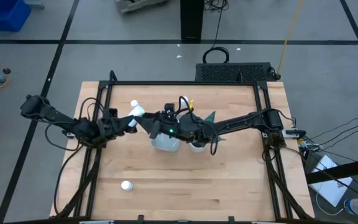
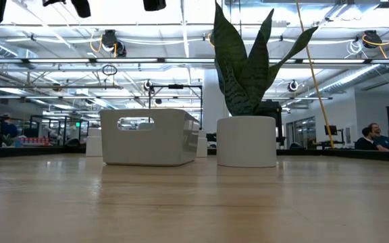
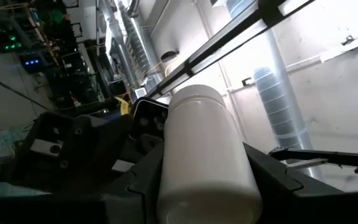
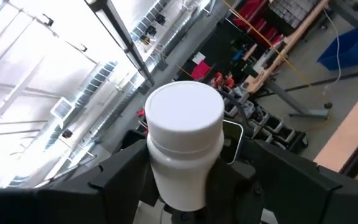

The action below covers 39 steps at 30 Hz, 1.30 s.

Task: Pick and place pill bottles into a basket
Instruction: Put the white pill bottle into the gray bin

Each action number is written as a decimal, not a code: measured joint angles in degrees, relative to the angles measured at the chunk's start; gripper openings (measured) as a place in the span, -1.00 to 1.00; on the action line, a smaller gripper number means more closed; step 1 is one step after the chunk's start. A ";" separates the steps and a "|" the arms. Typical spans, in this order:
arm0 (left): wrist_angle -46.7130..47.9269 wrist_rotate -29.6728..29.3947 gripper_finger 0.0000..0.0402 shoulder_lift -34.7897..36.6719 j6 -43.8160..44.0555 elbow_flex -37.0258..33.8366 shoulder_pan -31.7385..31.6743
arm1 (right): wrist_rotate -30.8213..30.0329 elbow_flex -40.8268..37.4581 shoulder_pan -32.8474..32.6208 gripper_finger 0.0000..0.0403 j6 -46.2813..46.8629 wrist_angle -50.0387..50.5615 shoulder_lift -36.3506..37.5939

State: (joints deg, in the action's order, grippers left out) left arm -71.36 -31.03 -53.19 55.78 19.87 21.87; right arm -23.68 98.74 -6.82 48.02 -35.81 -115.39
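Of two grippers, L [image 1: 133, 121] & R [image 1: 157, 129], L clamps pill bottle [image 3: 204, 155] [image 4: 185, 146] beside basket [image 1: 165, 142], R part open around it; spare bottle [image 1: 126, 185] on table [image 1: 229, 186].

Matt white plastic pill bottles [image 4: 185, 146] (ridged caps), pale wood-grain table [image 1: 185, 180], opaque plastic basket [image 2: 150, 137]

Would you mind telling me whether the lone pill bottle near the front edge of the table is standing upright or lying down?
Upright: from above, the pill bottle shows only its round white cap, with no side visible.
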 joint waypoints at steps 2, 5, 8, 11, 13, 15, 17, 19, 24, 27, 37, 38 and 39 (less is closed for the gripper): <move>-0.10 0.03 -0.16 0.00 -0.25 -0.01 0.00 | -0.07 0.00 -0.02 0.40 -2.67 -1.32 -0.03; 0.11 0.61 -0.16 -0.05 -0.43 0.01 0.02 | -0.14 0.00 -0.14 0.40 -4.33 -3.05 -0.07; 0.01 0.80 -0.16 -0.11 -0.24 0.01 0.02 | -0.14 0.00 -0.16 0.40 -3.64 -3.39 -0.07; -0.99 0.73 -0.16 -0.08 -1.25 0.01 0.00 | -0.11 0.00 -0.14 0.40 -3.59 -2.93 -0.07; -1.58 0.77 -0.16 -0.10 -1.28 0.01 0.00 | -0.09 0.00 -0.14 0.38 -2.66 -2.66 -0.07; -1.65 0.74 -0.16 -0.07 -1.28 0.01 0.00 | -0.07 0.00 -0.14 0.34 -2.42 -2.94 -0.07; -1.64 0.81 -0.16 -0.09 -1.50 0.01 0.02 | -0.08 0.00 -0.14 0.29 -3.27 -3.48 -0.07; -1.70 1.01 -0.16 -0.09 -1.50 0.01 0.00 | 0.08 0.00 -0.03 0.21 -3.30 -3.72 -0.07; -1.66 1.86 -0.16 -0.07 -1.49 -0.05 0.00 | 2.90 0.00 0.28 -0.09 -3.71 -4.07 -0.07; -1.81 2.10 -0.16 -0.04 -1.94 -0.06 0.00 | 2.85 0.00 0.24 -0.25 -4.65 -4.67 -0.07; -1.64 3.18 0.30 -0.06 -1.14 -0.08 0.02 | 3.00 0.02 0.26 -0.59 -9.30 -5.61 -0.13; -1.81 3.21 0.31 0.00 -0.98 -0.08 0.02 | 3.10 0.02 0.26 -0.65 -9.55 -5.75 -0.13; -1.79 3.48 0.32 -0.02 -1.00 -0.08 0.02 | 3.19 0.02 0.24 -0.72 -9.67 -5.83 -0.13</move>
State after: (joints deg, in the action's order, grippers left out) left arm -73.16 -27.54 -53.21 54.78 19.79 21.89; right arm -20.49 98.76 -6.58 38.35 -41.64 -115.52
